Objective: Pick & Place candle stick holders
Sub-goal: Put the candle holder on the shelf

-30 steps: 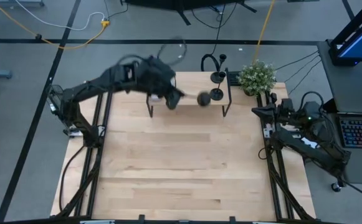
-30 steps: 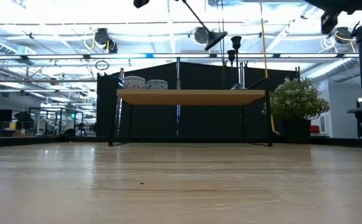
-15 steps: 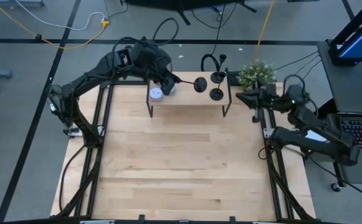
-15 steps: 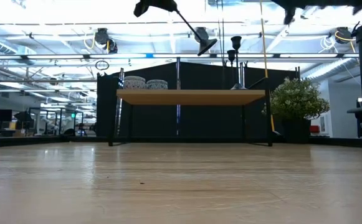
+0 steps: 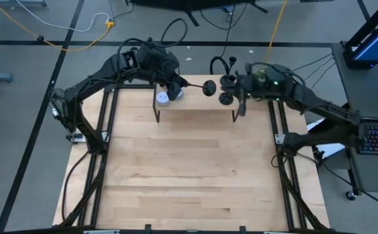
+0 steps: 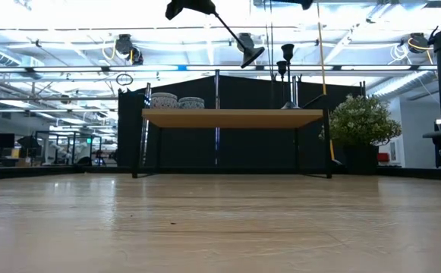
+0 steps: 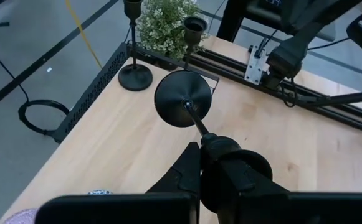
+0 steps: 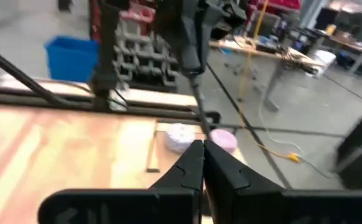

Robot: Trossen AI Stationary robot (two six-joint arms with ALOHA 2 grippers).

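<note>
Gripping one candle stick holder [image 5: 202,87] tilted sideways, the left gripper [image 5: 175,83] is hanging near the frame's upper middle, above the shelf [image 5: 195,104]. The right gripper [image 5: 242,107], fingers pinched together on nothing, is hovering right of the two standing holders [image 5: 226,90].

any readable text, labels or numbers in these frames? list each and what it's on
None readable.
Round pale candle tins on the raised wooden shelf: lid print too small to read.
Black metal candle stick holder held in the left gripper: no marking visible.
Background signs and screens in the low view: too blurred to read.
</note>
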